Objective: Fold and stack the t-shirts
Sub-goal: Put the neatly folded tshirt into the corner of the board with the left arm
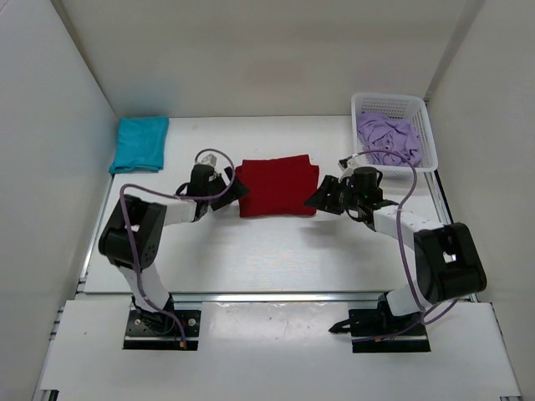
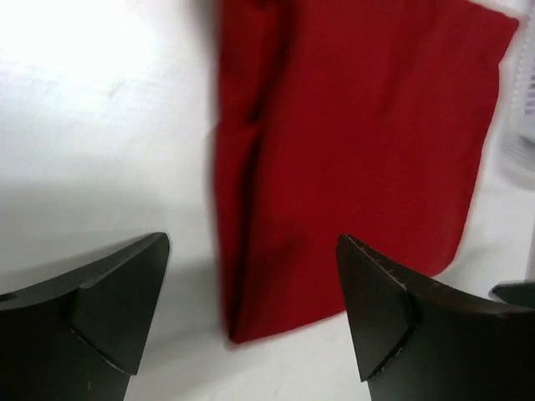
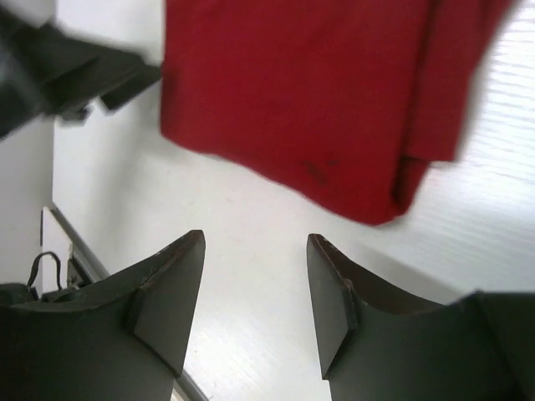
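Note:
The dark red t-shirt (image 1: 277, 185) lies folded into a rectangle at the table's middle; it also shows in the left wrist view (image 2: 351, 142) and the right wrist view (image 3: 301, 92). The teal t-shirt (image 1: 140, 143) lies folded at the far left. The lilac t-shirt (image 1: 389, 136) is crumpled inside the basket. My left gripper (image 1: 236, 189) is open and empty at the red shirt's left edge (image 2: 251, 251). My right gripper (image 1: 318, 195) is open and empty just off the shirt's right edge (image 3: 255, 259).
The white mesh basket (image 1: 424, 127) stands at the far right corner. White walls enclose the table on the left, back and right. A metal rail runs along the near table edge (image 1: 276, 294).

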Motion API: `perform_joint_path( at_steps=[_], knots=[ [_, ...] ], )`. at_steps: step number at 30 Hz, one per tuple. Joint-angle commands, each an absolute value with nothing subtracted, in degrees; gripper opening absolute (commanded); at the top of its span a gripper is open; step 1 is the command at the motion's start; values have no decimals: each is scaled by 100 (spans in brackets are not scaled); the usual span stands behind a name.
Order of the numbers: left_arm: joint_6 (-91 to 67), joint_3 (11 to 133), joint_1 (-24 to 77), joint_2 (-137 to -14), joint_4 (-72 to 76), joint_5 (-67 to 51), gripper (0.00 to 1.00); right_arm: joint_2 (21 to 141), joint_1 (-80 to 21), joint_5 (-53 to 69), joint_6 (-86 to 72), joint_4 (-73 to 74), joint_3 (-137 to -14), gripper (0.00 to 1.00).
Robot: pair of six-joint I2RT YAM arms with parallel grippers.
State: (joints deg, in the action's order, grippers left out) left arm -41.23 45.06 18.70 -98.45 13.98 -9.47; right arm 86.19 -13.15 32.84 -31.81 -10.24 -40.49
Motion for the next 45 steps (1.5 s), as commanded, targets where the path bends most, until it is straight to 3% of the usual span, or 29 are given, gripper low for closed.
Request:
perform_joint_path(
  at_steps=[1,4,8,9,11,16,22,25,28,29,30,31,32,40,45],
  knots=[
    [-3894,5218,1933,-10570,959,-1010,92,8079,-1485,3261,-3208,-1248,-3850,51],
    [-3841,5949,2065,-11291,695,-1098,75,7735,-1582,3270,-3182,-1266,-3718,51],
    [-3937,6713,2189,-11908,765,-1370,21,7349,-1573,3340,-3252,-1213,-3516,51],
    [-3929,6985,2302,-12014,739,-1362,11,7235,-1547,3409,-3243,-1204,-3463,51],
    [-3929,7329,2399,-12076,607,-1319,0,7032,-1442,3445,-3304,-1222,-3270,51],
    [-3814,8989,2426,-12120,133,-1388,0,6522,-1389,3463,-3375,-1231,-2664,51],
    [-3700,11378,1443,-12314,-1220,-1643,0,6302,-1178,3524,-3270,-1020,-2382,51],
    [-3919,11356,356,-11938,-1012,-1819,0,6319,-1221,3568,-3287,-975,-2382,51],
    [-4060,10487,-533,-11367,-556,-1637,0,6416,-1265,3682,-3243,-1063,-2391,50],
    [-4113,9920,-710,-11103,-267,-1583,8,6477,-1344,3709,-3243,-1098,-2460,50],
    [-4244,9244,-982,-10970,-64,-1504,30,6547,-1345,3718,-3243,-1107,-2470,50],
    [-4376,8898,-1298,-10708,382,-1459,44,6591,-1414,3709,-3243,-1134,-2496,50],
    [-4647,8198,-1423,-10627,535,-1415,98,6627,-1450,3761,-3234,-1108,-2461,50],
    [-5527,5479,-2189,-9740,1860,-1802,98,6679,-1819,3666,-3225,-1212,-2418,51],
    [-5642,4950,-1882,-9177,2187,-1740,99,6689,-2003,3665,-3314,-1406,-2286,50]
  ],
)
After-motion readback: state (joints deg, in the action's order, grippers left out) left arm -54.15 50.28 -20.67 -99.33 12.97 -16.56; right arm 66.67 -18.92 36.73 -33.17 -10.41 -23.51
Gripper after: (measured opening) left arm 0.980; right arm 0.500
